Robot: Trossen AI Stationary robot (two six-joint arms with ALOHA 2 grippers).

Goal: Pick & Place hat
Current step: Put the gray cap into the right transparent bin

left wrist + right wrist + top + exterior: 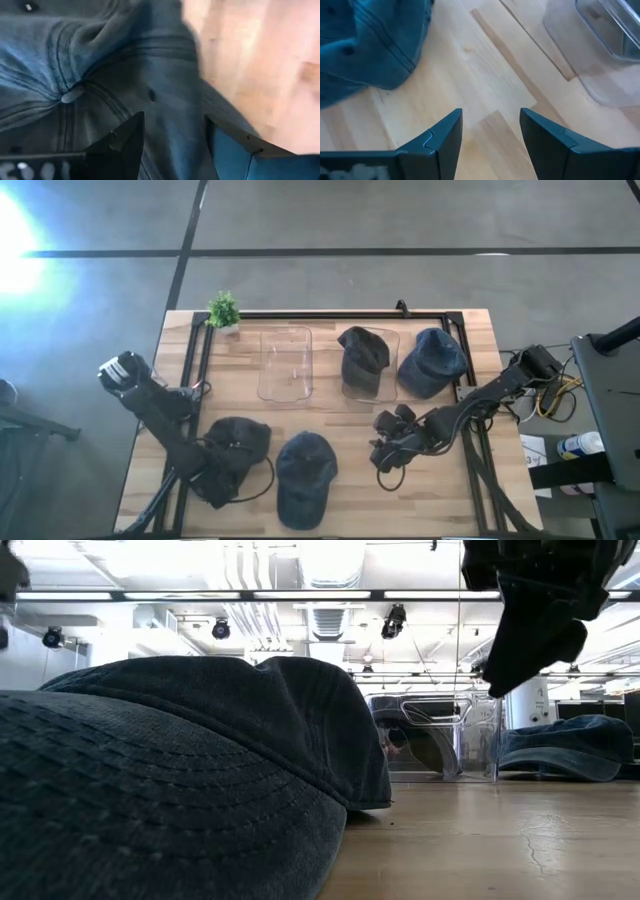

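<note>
Presently, the wooden table (470, 330) carries four hats: a dark hat (236, 448) at the near left, a blue hat (305, 475) just beside it, another dark hat (362, 355) in a clear bin (392, 345), and a blue cap (432, 362) beside that bin. The left gripper (172, 137) hangs over the near-left dark hat, fingers spread and holding nothing. The right gripper (490, 130) hovers over bare wood near the blue hat, fingers apart and empty; an empty clear tray (286, 365) and small plant (224, 310) stand behind.

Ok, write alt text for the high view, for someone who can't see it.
Seen from above, a wooden table holds four dark caps and two clear bins; one cap sits in the right bin, while the left bin holds none. The left claw is over the near-left cap, the right claw open above bare wood.
</note>
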